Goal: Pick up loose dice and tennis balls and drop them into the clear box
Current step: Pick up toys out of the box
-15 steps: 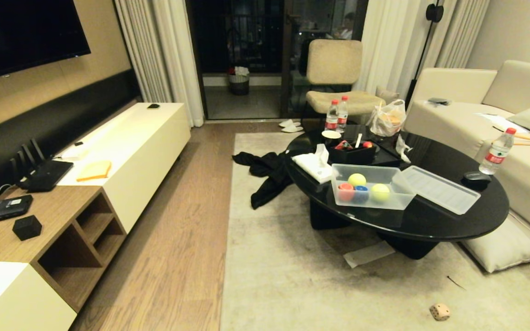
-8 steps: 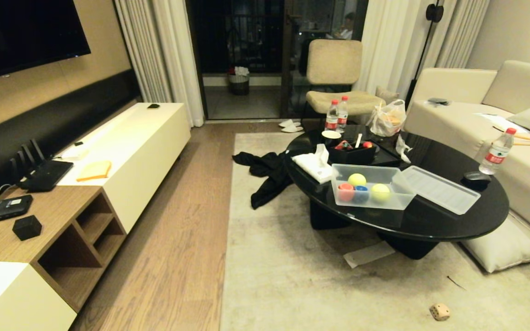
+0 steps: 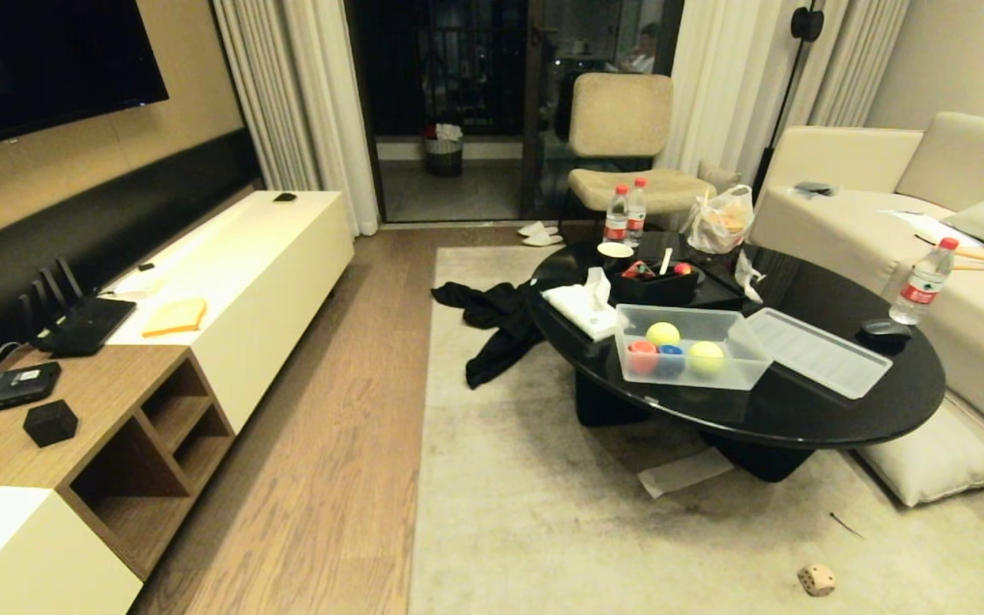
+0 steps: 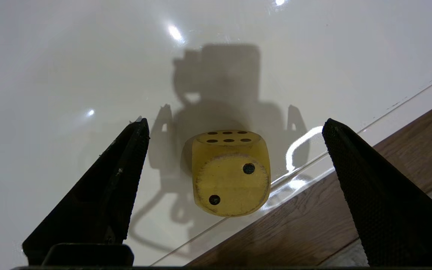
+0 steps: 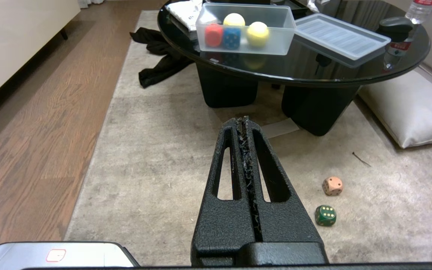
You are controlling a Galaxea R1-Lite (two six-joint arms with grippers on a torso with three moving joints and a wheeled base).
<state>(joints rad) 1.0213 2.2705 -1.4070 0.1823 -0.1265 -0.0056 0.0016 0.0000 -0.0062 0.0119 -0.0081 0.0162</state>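
A yellow die (image 4: pixel 231 172) sits on a glossy white surface (image 4: pixel 69 67) beside its edge, between the wide-open jaws of the left gripper (image 4: pixel 234 157), untouched. The clear box (image 3: pixel 690 346) on the black worktop (image 3: pixel 799 410) holds two tennis balls (image 3: pixel 663 333). The right gripper (image 5: pixel 246 125) hangs above the rug (image 5: pixel 156 168), jaws closed and empty.

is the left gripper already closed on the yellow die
No, the left gripper stands open, both fingers clear of the yellow rounded die.

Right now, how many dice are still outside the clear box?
3. A yellow die sits on the white cabinet top between the open left end effector's fingers; a cream die and a green die lie on the rug. Others may be hidden.
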